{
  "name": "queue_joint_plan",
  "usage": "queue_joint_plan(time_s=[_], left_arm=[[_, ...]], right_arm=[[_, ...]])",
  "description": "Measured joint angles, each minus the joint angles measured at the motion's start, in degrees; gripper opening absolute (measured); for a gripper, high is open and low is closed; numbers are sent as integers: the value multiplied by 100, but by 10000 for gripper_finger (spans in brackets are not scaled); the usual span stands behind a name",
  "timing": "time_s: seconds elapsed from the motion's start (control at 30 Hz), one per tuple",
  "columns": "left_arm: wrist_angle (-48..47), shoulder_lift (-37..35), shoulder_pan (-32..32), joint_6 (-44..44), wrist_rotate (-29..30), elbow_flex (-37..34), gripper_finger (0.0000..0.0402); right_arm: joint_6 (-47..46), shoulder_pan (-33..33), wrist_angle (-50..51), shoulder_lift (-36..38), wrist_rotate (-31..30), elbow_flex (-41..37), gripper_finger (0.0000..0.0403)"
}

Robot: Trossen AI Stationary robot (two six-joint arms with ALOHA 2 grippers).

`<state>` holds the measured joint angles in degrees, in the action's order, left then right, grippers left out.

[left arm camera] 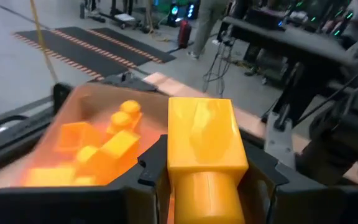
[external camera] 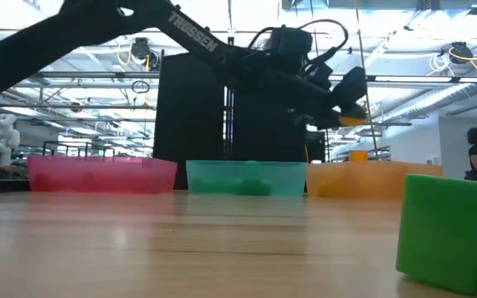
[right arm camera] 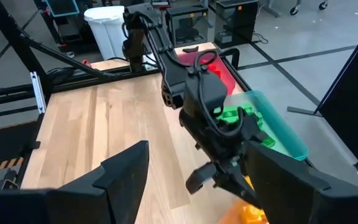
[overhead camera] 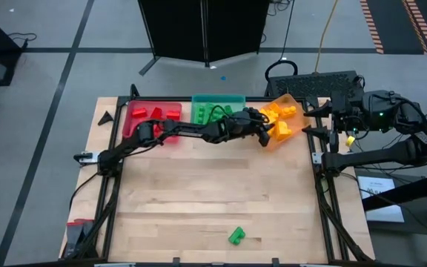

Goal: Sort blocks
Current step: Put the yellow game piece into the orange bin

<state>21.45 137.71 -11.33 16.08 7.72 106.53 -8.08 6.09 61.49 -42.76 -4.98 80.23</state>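
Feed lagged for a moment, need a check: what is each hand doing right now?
Left hand: shut on a yellow block, over the orange tray.
Right hand: open, holding nothing, parked at the table's right edge.

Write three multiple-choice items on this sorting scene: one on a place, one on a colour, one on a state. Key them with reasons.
1. Where does the left end effector hang?
A. over the orange tray
B. over the red tray
C. beside the lone green block

2. What colour is the block it holds?
A. green
B. yellow
C. red

3. How is the right end effector?
A. shut on a block
B. open and empty
C. inside a tray

Key: A, the high view shows it above the orange tray; B, the left wrist view shows yellow between the fingers; B, its fingers stand apart with nothing between.
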Motion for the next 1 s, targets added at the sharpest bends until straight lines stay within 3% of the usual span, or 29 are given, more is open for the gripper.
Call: queue_joint_plan(time_s=[0.3,0.6,0.83,0.93,1.0], left_arm=[[-818,860,61,312,-17,1298,129],[-1291,1021,81,125,57,1404,131],[-1298,1019,153,-610,192,1404,277],[-1325,993,196,-591,52,1404,314],[-1522,885,225,-493,-371,1401,322]], right_arm=[[30,0,2,1,2,0,258],[63,1,12,2,37,0,258],[63,0,11,1,37,0,258],[39,2,13,0,37,0,258],[-6,1,16,0,41,0,258]])
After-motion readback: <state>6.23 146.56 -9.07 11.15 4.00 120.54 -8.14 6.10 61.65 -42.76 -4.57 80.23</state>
